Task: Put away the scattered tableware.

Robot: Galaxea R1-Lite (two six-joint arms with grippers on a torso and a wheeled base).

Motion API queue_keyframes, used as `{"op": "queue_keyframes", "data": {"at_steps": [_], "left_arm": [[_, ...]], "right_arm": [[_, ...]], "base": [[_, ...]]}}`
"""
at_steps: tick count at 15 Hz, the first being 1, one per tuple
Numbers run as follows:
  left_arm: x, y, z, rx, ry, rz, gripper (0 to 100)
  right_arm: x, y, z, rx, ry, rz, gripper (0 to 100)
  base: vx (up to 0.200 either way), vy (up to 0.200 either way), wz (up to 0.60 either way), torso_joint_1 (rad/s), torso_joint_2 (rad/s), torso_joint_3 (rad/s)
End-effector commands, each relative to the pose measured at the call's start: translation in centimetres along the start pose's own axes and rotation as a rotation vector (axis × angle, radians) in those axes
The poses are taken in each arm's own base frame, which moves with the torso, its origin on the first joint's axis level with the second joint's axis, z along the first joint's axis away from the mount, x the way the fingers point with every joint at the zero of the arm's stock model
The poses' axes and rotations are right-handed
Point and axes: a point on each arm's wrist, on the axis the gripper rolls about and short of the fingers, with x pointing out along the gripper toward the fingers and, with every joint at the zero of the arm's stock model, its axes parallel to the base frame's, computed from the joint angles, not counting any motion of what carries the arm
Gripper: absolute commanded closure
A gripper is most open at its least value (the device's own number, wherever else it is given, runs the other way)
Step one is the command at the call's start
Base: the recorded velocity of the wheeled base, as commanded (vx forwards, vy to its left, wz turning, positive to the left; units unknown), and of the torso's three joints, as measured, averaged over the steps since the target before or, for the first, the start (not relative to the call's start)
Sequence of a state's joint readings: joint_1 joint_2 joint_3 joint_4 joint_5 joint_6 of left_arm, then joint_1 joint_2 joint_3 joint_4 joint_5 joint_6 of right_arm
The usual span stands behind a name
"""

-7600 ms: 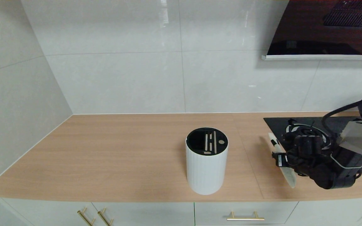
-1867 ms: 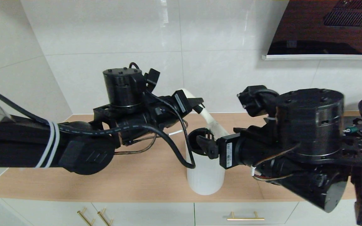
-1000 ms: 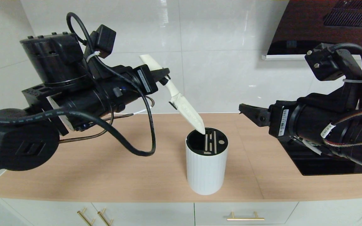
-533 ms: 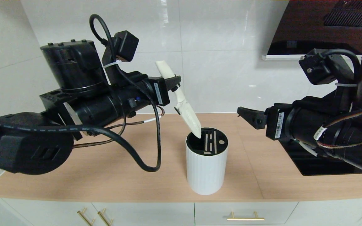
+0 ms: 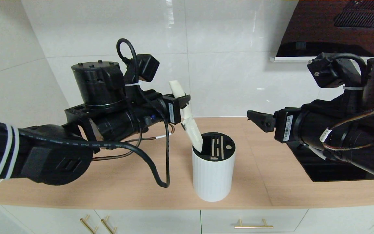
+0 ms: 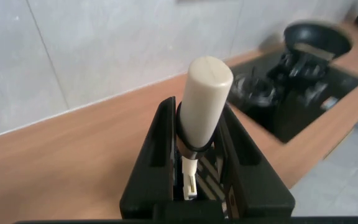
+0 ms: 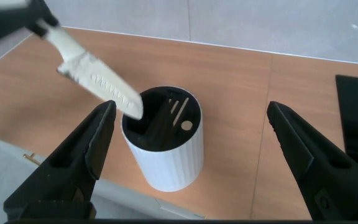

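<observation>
While the left pincer [image 5: 182, 97] clamps the tilted knife [image 5: 192, 131], tip inside the holder [image 5: 213, 175] near the worktop's [image 5: 109, 182] front edge, a slanted push may topple it; the right pincer [image 5: 258, 119] gapes.

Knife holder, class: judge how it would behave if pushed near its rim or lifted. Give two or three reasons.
The knife holder stands tall and narrow on the counter, so a sideways push near its rim, say from the knife, might tip it. Its ribbed wall probably gives decent grip. It looks rigid.
</observation>
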State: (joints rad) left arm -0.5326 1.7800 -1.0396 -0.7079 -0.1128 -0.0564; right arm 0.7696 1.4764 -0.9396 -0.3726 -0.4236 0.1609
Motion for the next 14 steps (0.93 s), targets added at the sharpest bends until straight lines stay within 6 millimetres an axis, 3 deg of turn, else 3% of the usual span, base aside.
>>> {"op": "queue_keyframes", "data": {"at_steps": [1, 14], "left_arm": [[0.3, -0.1, -1.0, 0.003, 0.03, -0.005, 100], [3.3, -2.1, -5.1, 0.016, 0.087, -0.021, 100]], "right_arm": [[0.5, 0.0, -0.4, -0.006, 0.015, -0.008, 0], [0.5, 0.0, -0.4, -0.006, 0.016, -0.008, 0]], "base": [[0.0, 0.0, 0.0, 0.0, 0.0, 0.0], [0.0, 0.0, 0.0, 0.0, 0.0, 0.0]]}}
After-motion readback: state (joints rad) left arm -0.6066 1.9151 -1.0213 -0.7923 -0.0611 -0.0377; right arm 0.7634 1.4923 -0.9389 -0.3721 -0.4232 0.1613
